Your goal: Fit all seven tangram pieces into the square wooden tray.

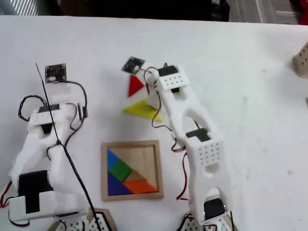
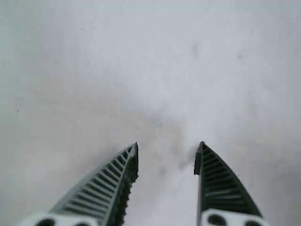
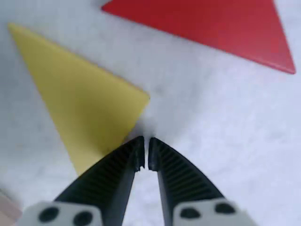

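Observation:
The square wooden tray (image 1: 156, 166) lies at the table's front middle with blue, green and orange pieces in its near-left part; its far-right part is bare wood. Beyond it lie a yellow triangle (image 1: 141, 109) and a red triangle (image 1: 135, 85). The right arm (image 1: 180, 108) stretches past the tray to these two. My right gripper (image 3: 145, 142) is shut, empty, its tips low over the table just beside a corner of the yellow triangle (image 3: 84, 101), with the red triangle (image 3: 207, 26) farther off. My left gripper (image 2: 167, 148) hangs open over bare white table, left of the tray.
Two small black boards (image 1: 56, 72) (image 1: 133, 64) with cables are mounted at the arms' ends, one close to the red triangle. A thin black rod (image 1: 62, 144) crosses the left arm. A wooden object (image 1: 302, 60) sits at the far right edge.

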`<move>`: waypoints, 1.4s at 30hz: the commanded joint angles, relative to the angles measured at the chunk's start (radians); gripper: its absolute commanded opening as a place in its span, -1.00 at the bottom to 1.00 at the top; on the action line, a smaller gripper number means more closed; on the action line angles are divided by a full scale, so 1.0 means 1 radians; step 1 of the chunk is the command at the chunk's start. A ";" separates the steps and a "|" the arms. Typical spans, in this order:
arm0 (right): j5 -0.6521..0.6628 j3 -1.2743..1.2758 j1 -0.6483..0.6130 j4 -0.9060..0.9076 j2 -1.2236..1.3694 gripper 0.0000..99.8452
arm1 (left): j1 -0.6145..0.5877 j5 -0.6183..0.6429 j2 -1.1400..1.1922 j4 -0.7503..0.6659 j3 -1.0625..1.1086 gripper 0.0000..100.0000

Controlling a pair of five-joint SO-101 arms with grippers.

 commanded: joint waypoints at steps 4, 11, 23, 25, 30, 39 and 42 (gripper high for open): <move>-0.083 0.453 -0.021 -0.203 -0.423 -0.96 | 0.002 0.005 -0.005 -0.002 -0.057 -0.59; -0.229 0.643 -0.053 -0.395 -0.591 -0.73 | 0.002 0.005 -0.005 -0.002 -0.057 -0.59; -0.229 0.354 -0.111 -0.354 -0.326 -0.53 | 0.001 0.005 -0.005 -0.002 -0.055 -0.59; -0.229 0.299 -0.111 -0.331 -0.282 -0.53 | 0.001 0.005 -0.005 -0.002 -0.055 -0.59; -0.227 0.203 -0.113 -0.257 -0.182 -0.53 | 0.001 0.005 -0.005 -0.002 -0.057 -0.59; -0.140 0.147 -0.182 -0.096 -0.163 -0.52 | 0.002 0.005 -0.005 -0.002 -0.057 -0.59; -0.140 0.149 -0.180 -0.087 -0.189 -0.52 | 0.001 0.005 -0.005 -0.002 -0.057 -0.59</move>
